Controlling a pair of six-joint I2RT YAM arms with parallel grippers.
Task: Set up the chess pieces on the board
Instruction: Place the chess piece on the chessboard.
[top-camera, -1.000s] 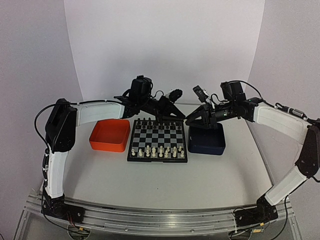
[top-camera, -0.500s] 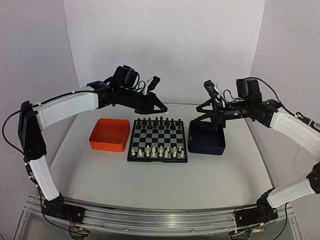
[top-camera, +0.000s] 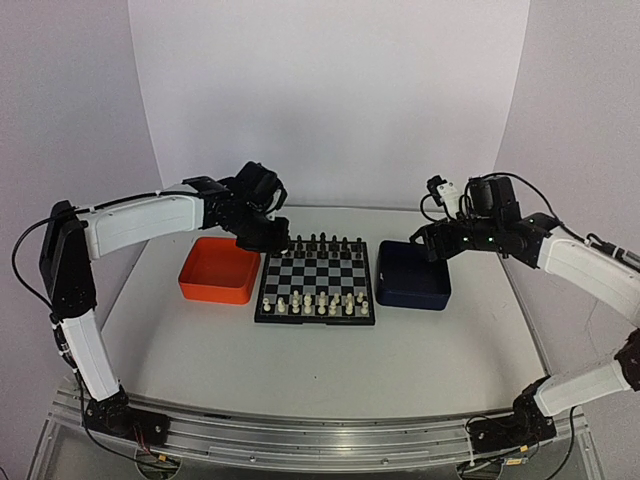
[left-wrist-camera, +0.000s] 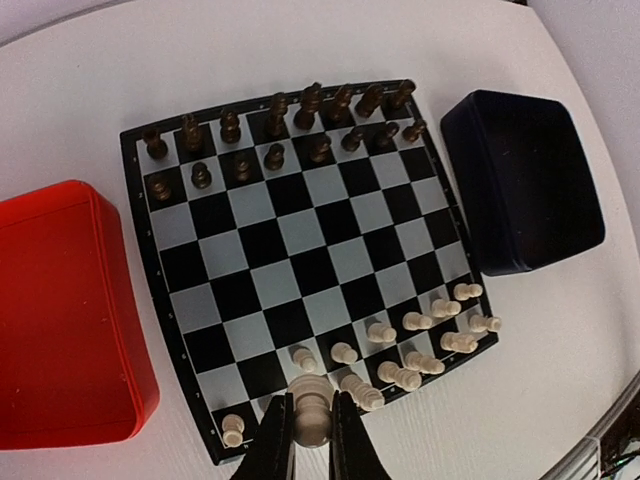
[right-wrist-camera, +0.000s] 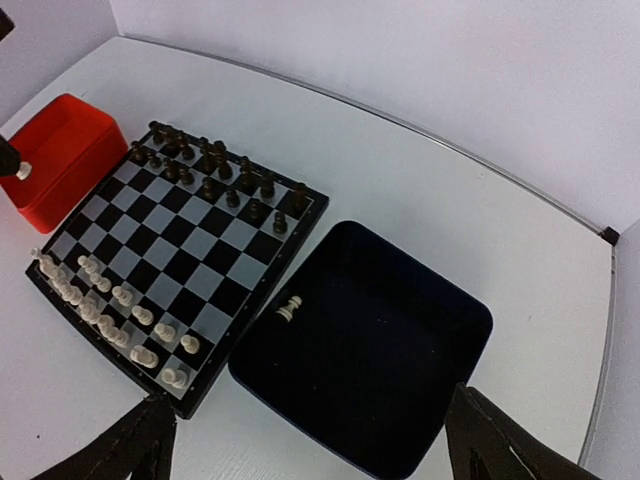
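Note:
The board (top-camera: 316, 282) lies mid-table, with black pieces on its far rows and several cream-white pieces (top-camera: 320, 300) on its near rows. My left gripper (top-camera: 272, 240) hovers by the board's far-left corner. In the left wrist view it (left-wrist-camera: 312, 440) is shut on a white chess piece (left-wrist-camera: 312, 412), held high above the board (left-wrist-camera: 300, 250). My right gripper (top-camera: 428, 243) hangs above the dark blue tray (top-camera: 412, 290), wide open (right-wrist-camera: 310, 425) and empty. One white pawn (right-wrist-camera: 290, 305) lies in the blue tray (right-wrist-camera: 400, 400) near the board's edge.
An orange tray (top-camera: 218, 270) sits to the left of the board with a small gap between them; it also shows in the left wrist view (left-wrist-camera: 60, 320). The black pieces (left-wrist-camera: 280, 125) fill two rows. White walls close in behind and at the sides.
My left arm has swung back from the far side and come down by the board's far-left corner. My right gripper has sunk a little and drawn back to the right.

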